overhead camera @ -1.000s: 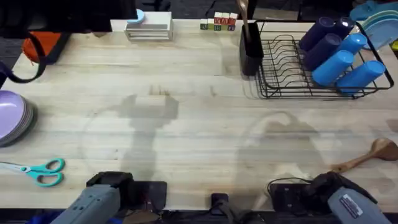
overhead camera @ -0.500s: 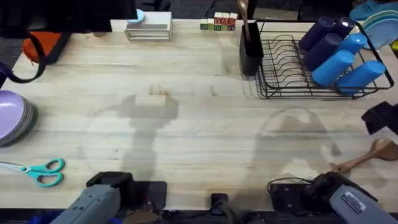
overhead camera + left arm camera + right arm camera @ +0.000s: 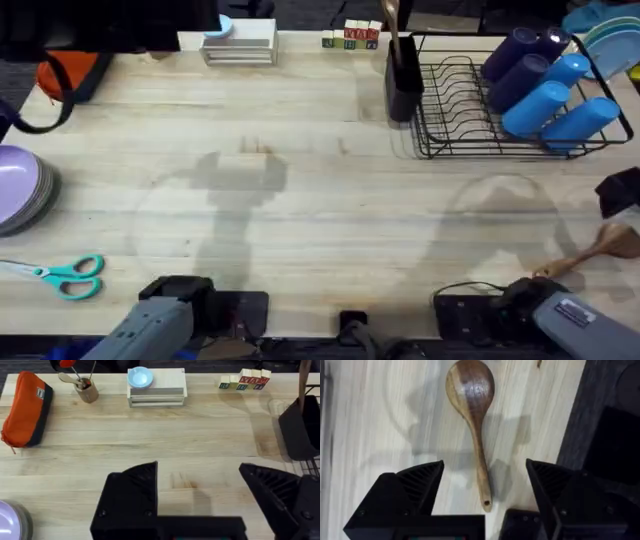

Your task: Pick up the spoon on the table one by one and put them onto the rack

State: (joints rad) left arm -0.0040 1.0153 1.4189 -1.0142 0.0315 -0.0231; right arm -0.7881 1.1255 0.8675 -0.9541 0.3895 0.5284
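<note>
Your right gripper point(image 3: 480, 490) is hovering over the wooden spoon point(image 3: 472, 420), fingers spread wide with the slim handle lying between them, nothing pinched yet. Over the past second the arm has swung out to the table's point(image 3: 300, 200) right edge, where the spoon point(image 3: 590, 252) is lying flat, well apart from the black wire rack point(image 3: 480, 110). You are likely closing in on the grasp. Your left gripper point(image 3: 200, 495) is waiting, fingers spread and empty, over bare wood near its base.
</note>
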